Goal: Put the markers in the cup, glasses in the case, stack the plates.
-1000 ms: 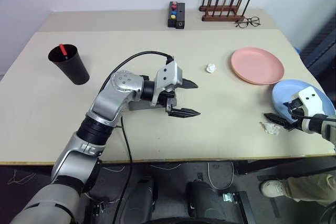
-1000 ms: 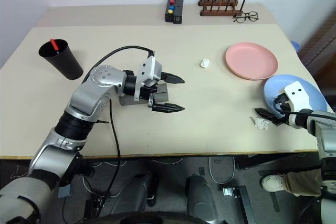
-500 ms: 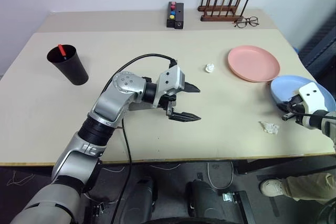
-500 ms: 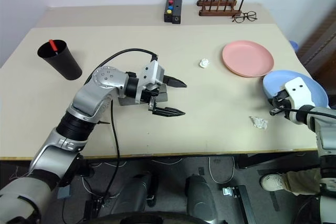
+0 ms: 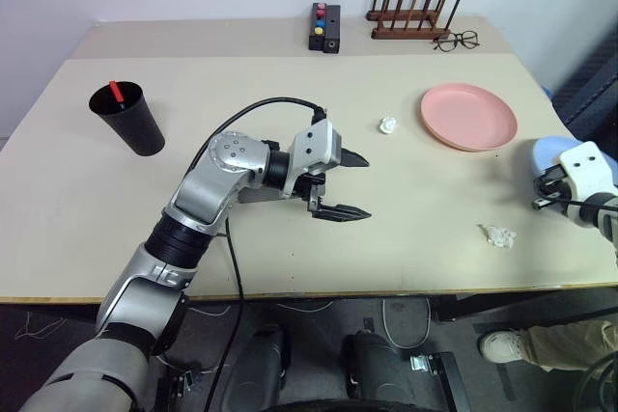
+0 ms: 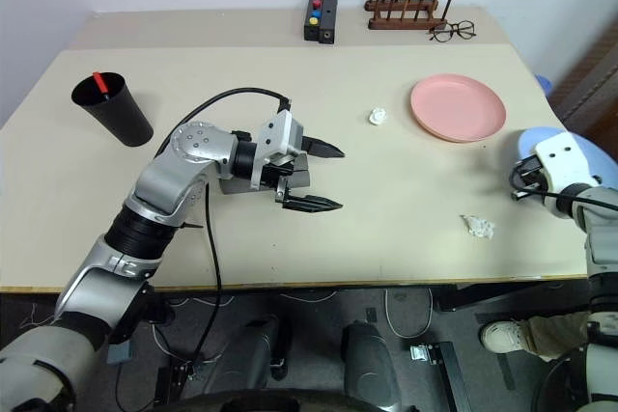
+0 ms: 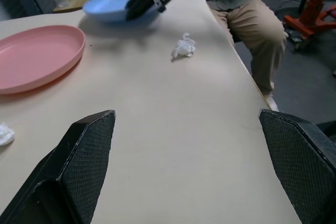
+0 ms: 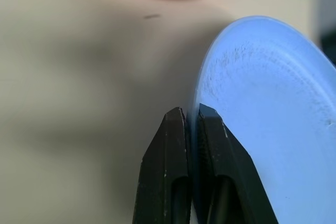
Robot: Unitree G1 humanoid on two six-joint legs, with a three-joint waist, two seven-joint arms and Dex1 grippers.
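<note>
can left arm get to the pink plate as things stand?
Probably yes. The left gripper hangs open over mid-table, and only a small paper wad lies near the line to the pink plate. The reach itself may be long.

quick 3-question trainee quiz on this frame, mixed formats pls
1. True or false: the right gripper has its jaws shut on the blue plate.
2. What sticks out of the black cup? A) red-capped marker B) spoon C) straw
3. Fill in: the left gripper has its jaws ____.

Key: 1 true; 2 A; 3 open.
</note>
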